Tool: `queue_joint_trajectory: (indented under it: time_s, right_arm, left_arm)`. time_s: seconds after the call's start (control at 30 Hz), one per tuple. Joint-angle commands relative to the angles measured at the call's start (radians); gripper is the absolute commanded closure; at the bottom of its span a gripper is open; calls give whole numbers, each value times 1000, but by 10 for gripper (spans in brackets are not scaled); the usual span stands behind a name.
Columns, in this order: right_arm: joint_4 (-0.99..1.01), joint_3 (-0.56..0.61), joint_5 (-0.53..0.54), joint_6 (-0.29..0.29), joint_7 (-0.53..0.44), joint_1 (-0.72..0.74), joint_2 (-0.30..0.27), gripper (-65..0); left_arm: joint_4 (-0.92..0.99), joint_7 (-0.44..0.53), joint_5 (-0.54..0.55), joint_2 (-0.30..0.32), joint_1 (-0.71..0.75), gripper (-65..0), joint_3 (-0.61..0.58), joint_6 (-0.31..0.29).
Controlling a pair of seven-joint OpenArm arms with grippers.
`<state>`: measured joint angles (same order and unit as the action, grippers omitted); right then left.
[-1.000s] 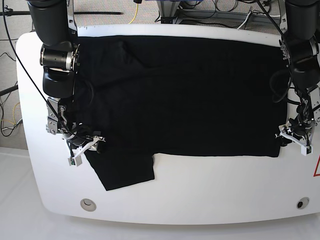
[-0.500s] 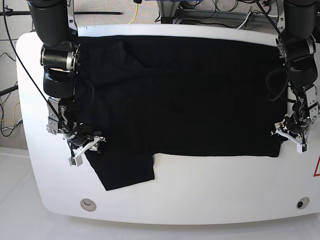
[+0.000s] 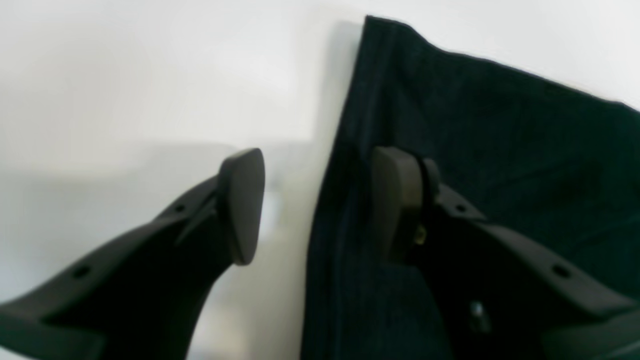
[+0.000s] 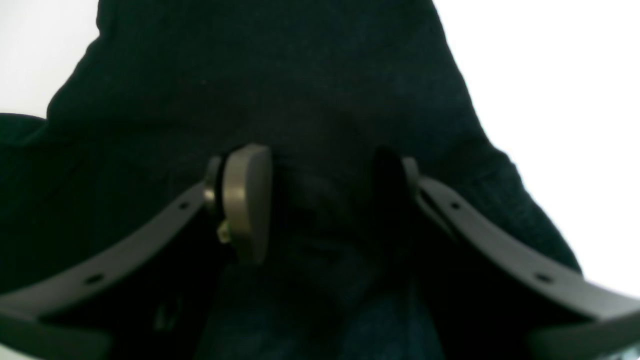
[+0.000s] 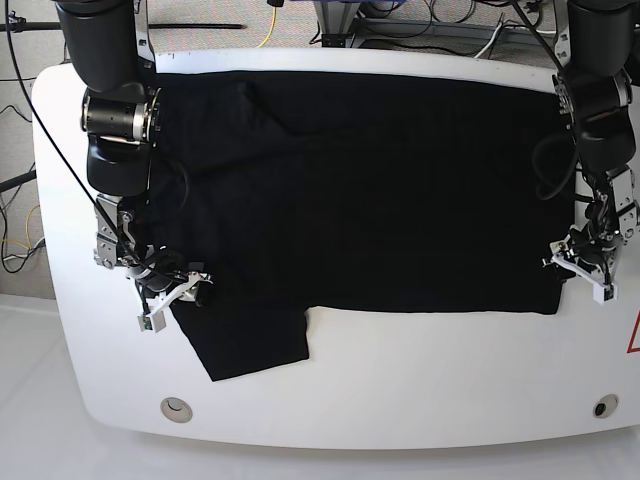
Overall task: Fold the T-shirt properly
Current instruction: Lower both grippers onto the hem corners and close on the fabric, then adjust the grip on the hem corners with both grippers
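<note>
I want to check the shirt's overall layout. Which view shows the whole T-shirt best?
The base view: the T-shirt lies spread across the table, one sleeve visible. The left wrist view shows only an edge, the right wrist view only bunched black cloth.

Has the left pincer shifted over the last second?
Yes. The left pincer has crept up and inward toward the T-shirt hem, away from the red mark at the table edge.

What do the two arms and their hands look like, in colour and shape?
Both arms are thick black cylindrical segments with grey joint rings and loose black cables. The left hand and right hand have white frames in the base view; up close, curved dark fingers end in flat oval pads.
</note>
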<state>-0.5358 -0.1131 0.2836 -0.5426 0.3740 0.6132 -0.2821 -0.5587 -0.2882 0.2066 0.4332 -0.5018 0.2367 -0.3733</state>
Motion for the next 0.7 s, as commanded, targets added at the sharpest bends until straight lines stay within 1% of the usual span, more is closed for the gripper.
queue_joint_trajectory:
  time_s: [0.0,0.43,0.67]
  right_arm:
    - [-15,0,-2,-1,7,21,-10,-318]
    - [-10,0,-2,-4,9,21,-7,-314]
    - [-5,-2,-5,-8,10,20,-2,-318]
  left_arm:
    - [-28,21,17,16,-30,-308,-2,1]
    - [-76,13,10,13,9,-303,-2,14]
    - [-73,15,8,4,-5,-306,-4,15]
